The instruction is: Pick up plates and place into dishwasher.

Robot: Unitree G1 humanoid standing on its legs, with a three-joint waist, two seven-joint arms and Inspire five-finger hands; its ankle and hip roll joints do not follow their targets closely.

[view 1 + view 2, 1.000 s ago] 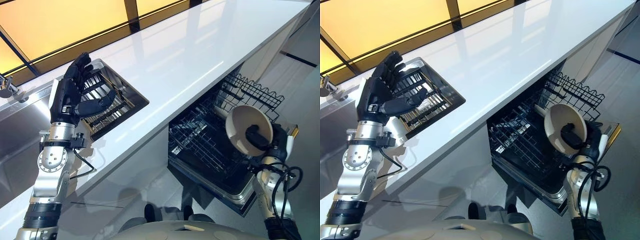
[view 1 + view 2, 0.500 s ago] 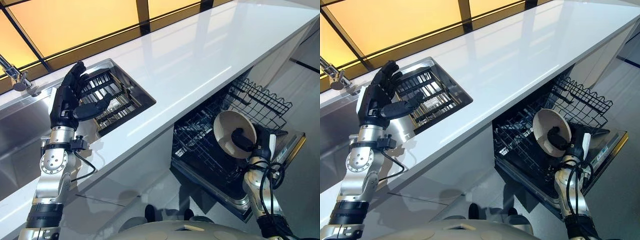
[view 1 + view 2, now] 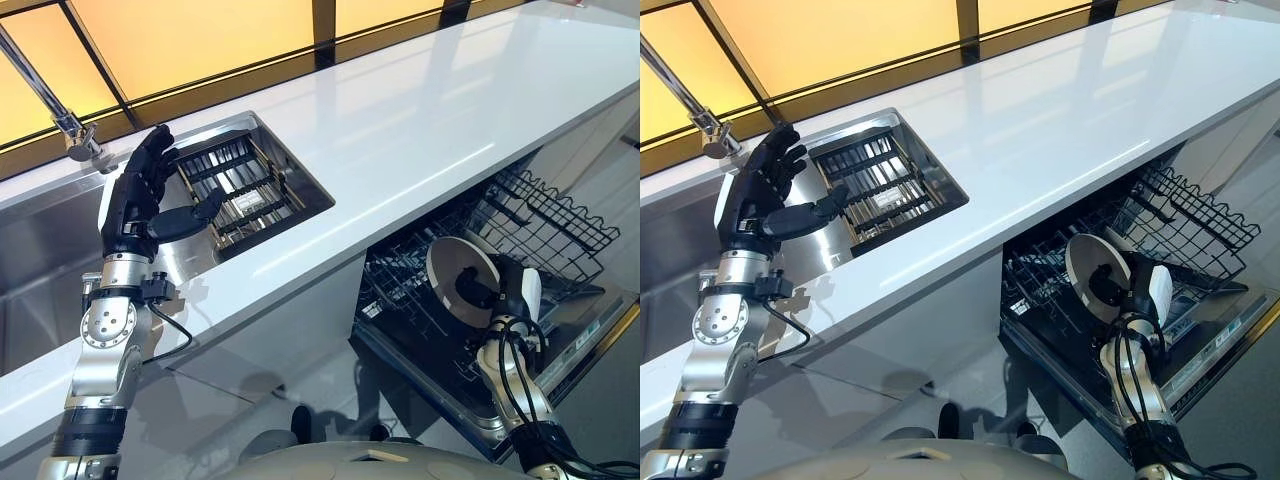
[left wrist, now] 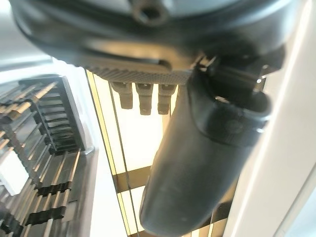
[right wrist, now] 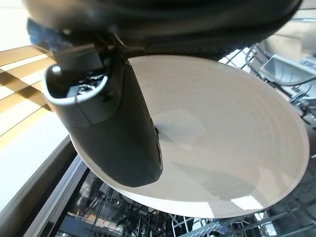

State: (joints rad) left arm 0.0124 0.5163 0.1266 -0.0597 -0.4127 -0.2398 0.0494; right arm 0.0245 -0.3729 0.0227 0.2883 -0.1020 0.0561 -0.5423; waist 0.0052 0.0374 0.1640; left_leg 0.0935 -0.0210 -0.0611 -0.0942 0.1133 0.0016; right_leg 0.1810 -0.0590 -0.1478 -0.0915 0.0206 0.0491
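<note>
Plate [image 3: 458,283], cream, pinched in right hand [image 3: 505,292], thumb pressed on its inner face, held on edge over the black wire rack [image 3: 540,215] of the open dishwasher [image 3: 1200,345]. Left hand [image 3: 140,195] raised above the sink [image 3: 40,240], fingers straight and spread, holding nothing, beside the drying grid [image 3: 235,185] sunk into the white worktop [image 3: 400,110]. Tap [image 3: 60,110] behind the sink.

White countertop [image 3: 400,110] running from 8 to 1 o'clock; sink [image 3: 35,250] with metal rack [image 3: 240,185] at 10; faucet [image 3: 60,110] beside it.
</note>
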